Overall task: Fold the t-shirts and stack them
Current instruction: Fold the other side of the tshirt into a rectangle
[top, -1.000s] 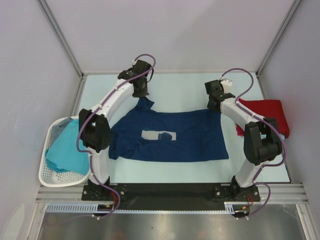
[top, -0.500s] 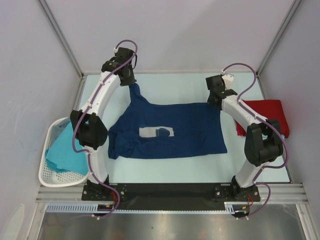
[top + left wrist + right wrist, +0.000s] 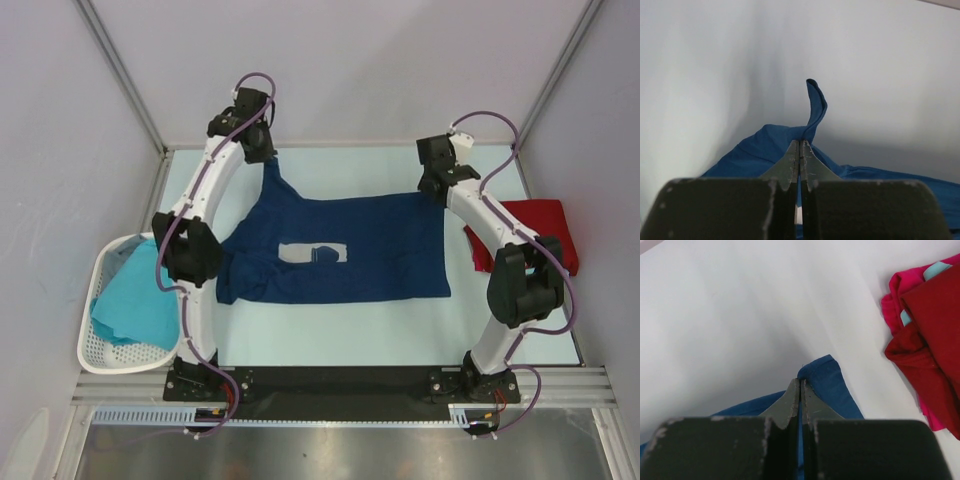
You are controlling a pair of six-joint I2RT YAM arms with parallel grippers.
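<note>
A navy blue t-shirt (image 3: 340, 255) with a pale grey chest print (image 3: 312, 253) lies spread across the middle of the table. My left gripper (image 3: 266, 160) is shut on its far left corner, and a blue cloth tip (image 3: 815, 107) curls up past the fingertips. My right gripper (image 3: 436, 192) is shut on the far right corner (image 3: 822, 375). A folded red t-shirt (image 3: 535, 230) lies at the right edge, also seen as red cloth (image 3: 930, 335) in the right wrist view. Turquoise t-shirts (image 3: 130, 300) fill the basket on the left.
A white perforated basket (image 3: 105, 355) stands off the table's left edge beside the left arm. Grey walls and metal posts close in the back and both sides. The arm bases (image 3: 340, 385) sit on a black rail at the near edge.
Both grippers have pulled the navy t-shirt's far edge toward the back of the table. The left one moved farthest, and the shirt now lies flatter and more stretched out.
</note>
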